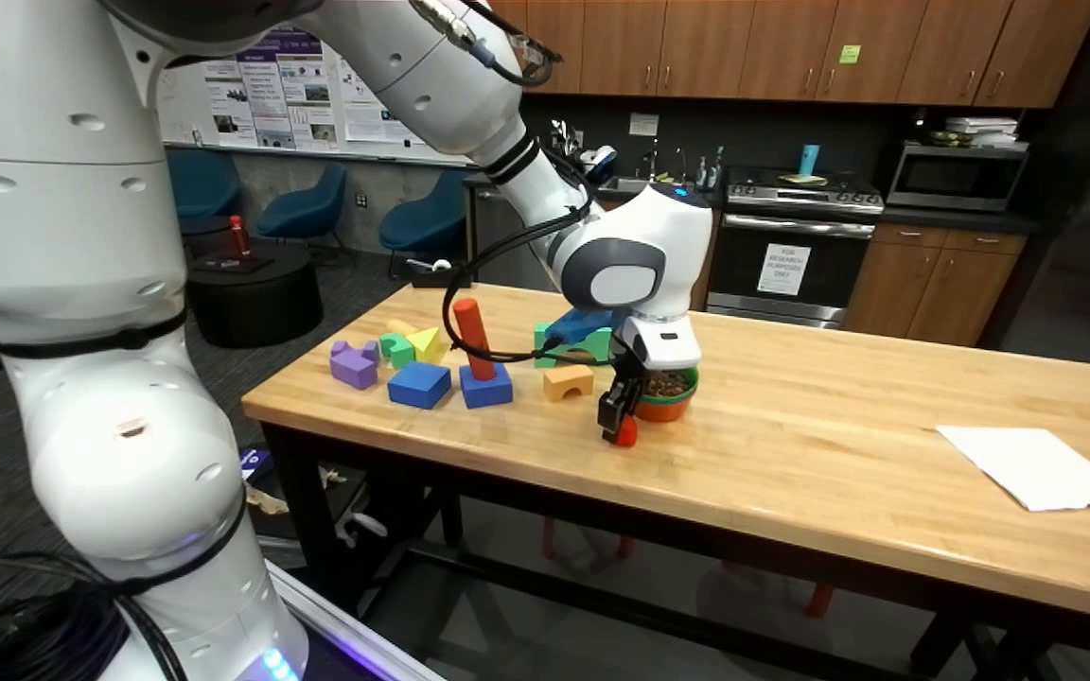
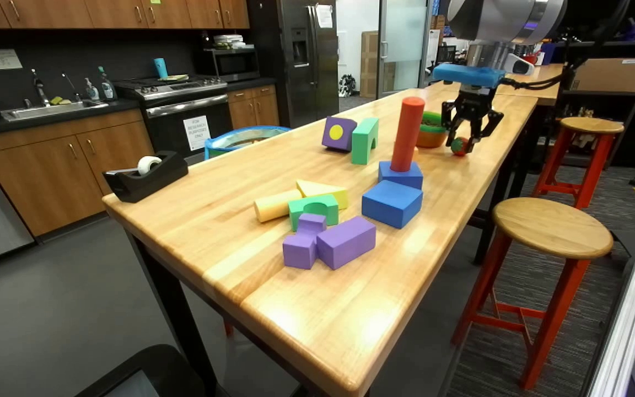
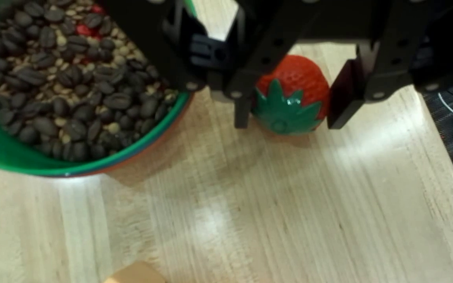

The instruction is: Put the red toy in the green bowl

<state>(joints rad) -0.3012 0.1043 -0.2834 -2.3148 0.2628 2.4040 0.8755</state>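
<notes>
Red, round, shiny strawberry toy with a green leaf crown point(image 3: 291, 92): it lies just beside the small, round, dark green bowl point(image 3: 10, 153), not touching it, on the side toward the nearest edge of the pale wooden worktop point(image 3: 218, 220). The jaws straddle it from above, closed to its own width, on both flanks. I judge it gripped; how firmly, and whether it rests on the worktop, I cannot tell.

The coming move turns on the bowl-side finger point(image 3: 242, 114), which stands in the gap between toy and bowl. In both exterior views the toy sits lower than the bowl's rim, so a plain sideways push would likely shove the bowl, along with the round orange bowl point(image 1: 661, 411) beneath it. Lifting above the rim, then crossing toward the bowl's middle, seems the safer way. The crown-to-tip axis runs across the line of pinch, so the hold is on the flanks. Small dark beans point(image 3: 69, 102) fill much of the bowl; a toy this round could roll on them, so I would release low.
</notes>
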